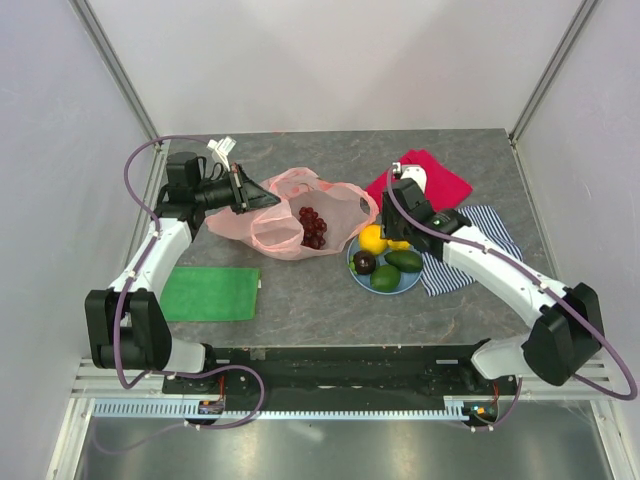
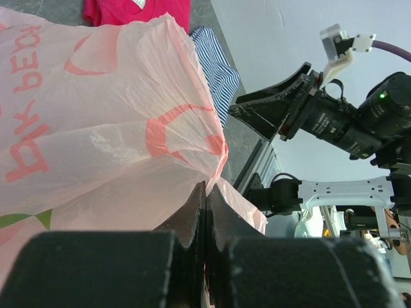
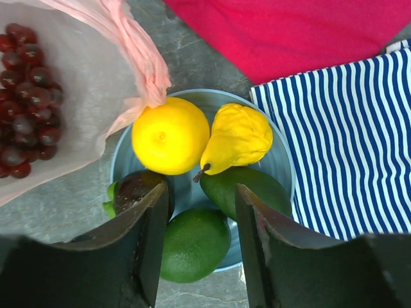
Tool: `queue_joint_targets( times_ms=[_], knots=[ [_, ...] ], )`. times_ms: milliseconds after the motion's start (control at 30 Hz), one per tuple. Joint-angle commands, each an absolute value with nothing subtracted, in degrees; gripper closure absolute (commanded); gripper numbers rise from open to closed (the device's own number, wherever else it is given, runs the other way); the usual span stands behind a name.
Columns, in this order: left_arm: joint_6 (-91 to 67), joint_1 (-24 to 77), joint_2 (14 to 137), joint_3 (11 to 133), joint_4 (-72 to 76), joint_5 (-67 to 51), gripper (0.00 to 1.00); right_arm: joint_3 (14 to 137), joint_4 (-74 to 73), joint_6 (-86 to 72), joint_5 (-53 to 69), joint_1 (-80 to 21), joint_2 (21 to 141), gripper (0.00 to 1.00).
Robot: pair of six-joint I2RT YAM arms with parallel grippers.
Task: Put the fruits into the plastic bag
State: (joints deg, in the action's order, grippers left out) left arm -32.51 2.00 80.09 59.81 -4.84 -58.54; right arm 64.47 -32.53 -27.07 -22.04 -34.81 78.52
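My left claw point(image 2: 205, 196) grips the plastic bag point(image 2: 96, 128); my right claw point(image 3: 200, 192) hangs released above the fruits point(image 3: 170, 135) on the plate point(image 3: 192, 96).

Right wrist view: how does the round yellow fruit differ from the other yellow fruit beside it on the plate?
The round citrus is a smooth ball; the pear-shaped fruit is lumpy and tapers to a brown stem. The round citrus touches the edge of the pink bag; the pear-shaped fruit lies nearer the striped cloth. Both are yellow and rest touching on the blue plate.
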Motion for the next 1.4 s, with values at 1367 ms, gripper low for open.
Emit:
queue_joint_targets(
  times_ms=[1367],
  knots=[
    [-29.79, 1.76, 79.54, 61.08, -5.98, -57.66, 0.98, 62.05, -28.92, -31.9, -25.58, -34.8, 87.8, 0.72]
  ],
)
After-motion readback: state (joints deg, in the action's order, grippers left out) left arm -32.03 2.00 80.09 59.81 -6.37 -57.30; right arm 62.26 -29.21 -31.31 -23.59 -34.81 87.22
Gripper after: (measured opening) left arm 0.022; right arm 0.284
